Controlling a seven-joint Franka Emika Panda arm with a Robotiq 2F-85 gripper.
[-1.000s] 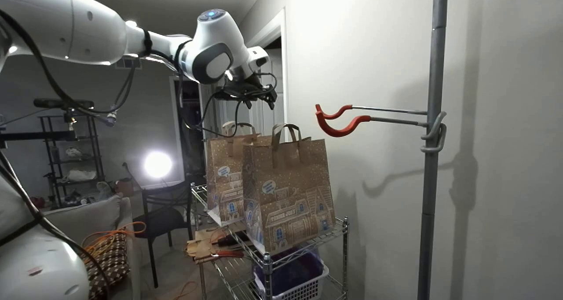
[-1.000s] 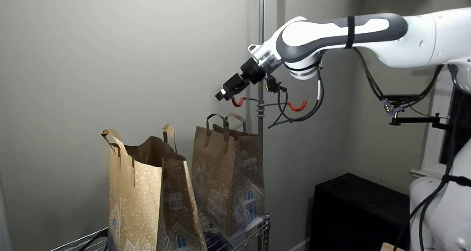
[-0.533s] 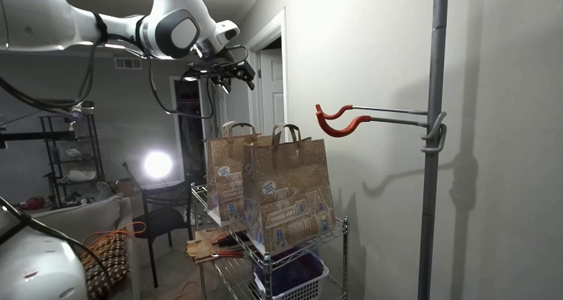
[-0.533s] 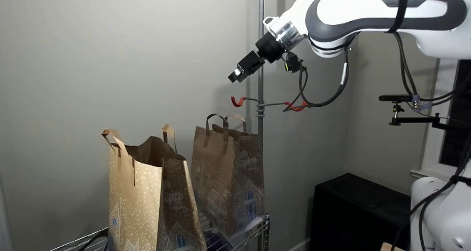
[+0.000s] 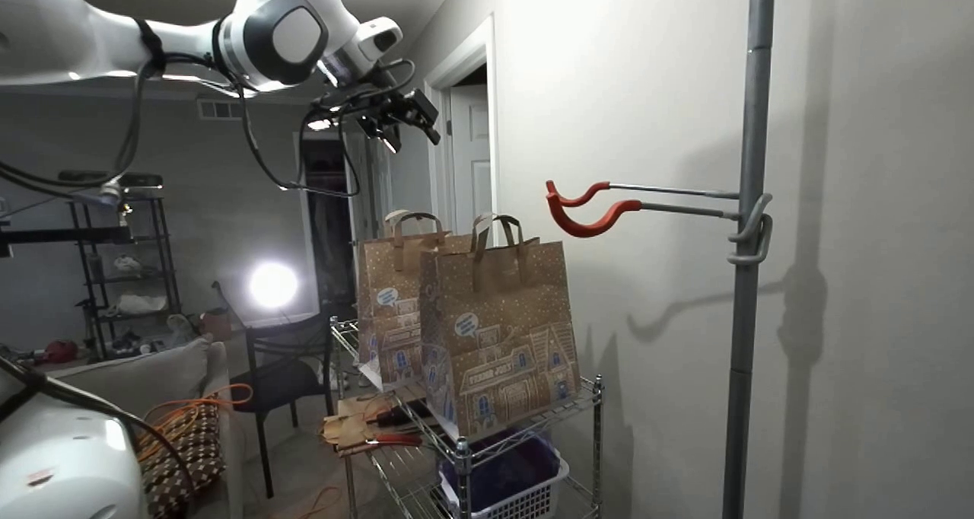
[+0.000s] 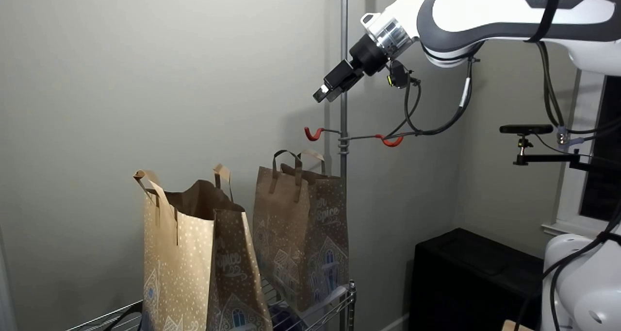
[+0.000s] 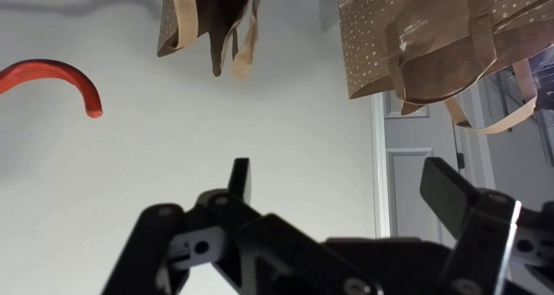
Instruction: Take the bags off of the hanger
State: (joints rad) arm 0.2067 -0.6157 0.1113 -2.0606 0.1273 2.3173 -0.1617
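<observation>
The gripper (image 7: pixel 339 174) hangs in free air, and its two fingers (image 7: pixel 442 195) stand wide apart, with the wall (image 7: pixel 311 169) and a door (image 7: pixel 404 187) seen between them. In both exterior views it appears higher than the paper handles (image 7: pixel 186 14), and open room lies between it and them. The two bags (image 5: pixel 502 313) are off the hanger (image 5: pixel 586 230): they stand with mouth upward on the top of a wire rack (image 5: pixel 597 435). The bottom corner of the pole-side bag (image 6: pixel 301 239) comes up to the edge of the rack, beside its corner post (image 5: pixel 462 473); the door-side bag (image 5: pixel 392 321) stands farther along, and in the wrist view a gap of wall shows between the two. The hanger is apart from both, a pair of thin grey rods (image 5: pixel 685 210) on a round grey pole (image 5: pixel 749 123), ending in smooth red hooks (image 7: pixel 52 69), curved like a letter U. The bags are of brown paper, covered with small white dots and printed houses in white and blue; their handles are flat folded loops
</observation>
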